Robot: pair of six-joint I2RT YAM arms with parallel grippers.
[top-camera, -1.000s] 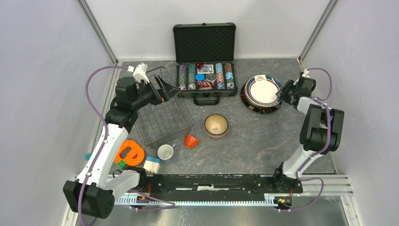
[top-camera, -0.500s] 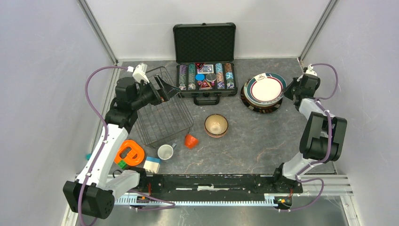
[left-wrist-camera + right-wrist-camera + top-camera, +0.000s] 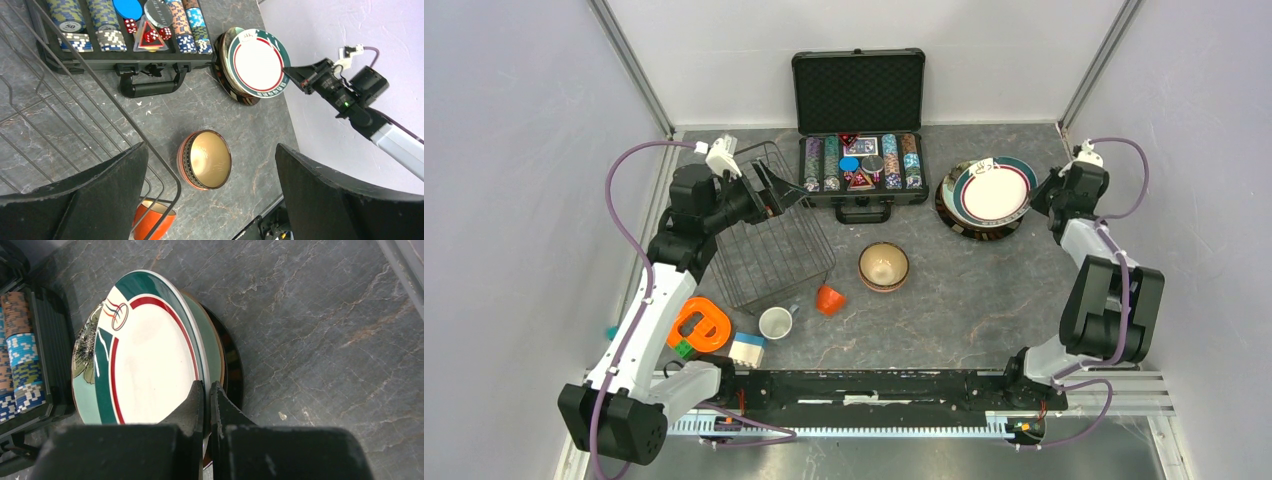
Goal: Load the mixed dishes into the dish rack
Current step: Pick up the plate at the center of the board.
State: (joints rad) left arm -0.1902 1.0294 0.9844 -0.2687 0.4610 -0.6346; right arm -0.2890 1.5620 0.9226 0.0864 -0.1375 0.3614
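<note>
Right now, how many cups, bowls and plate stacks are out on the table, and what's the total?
Cups: 2, the white cup and the orange cup
Bowls: 2, the tan bowl and the reddish bowl under it
Plate stacks: 1, the plate stack, its top plate pinched by the right gripper
Total: 5

Three plates can be told in the stack: a white plate with green and red rim (image 3: pixel 145 360), a teal flowered plate (image 3: pixel 82 395) and a dark-rimmed plate (image 3: pixel 234 370). Two nested bowls: a tan bowl (image 3: pixel 884 266) and a reddish bowl under it. Two cups: a white cup (image 3: pixel 775 323) and an orange cup (image 3: pixel 829 299). One wire dish rack (image 3: pixel 769 250), one poker chip case (image 3: pixel 859 90), one orange ring toy (image 3: pixel 680 325), one white-and-blue block (image 3: pixel 747 350).
</note>
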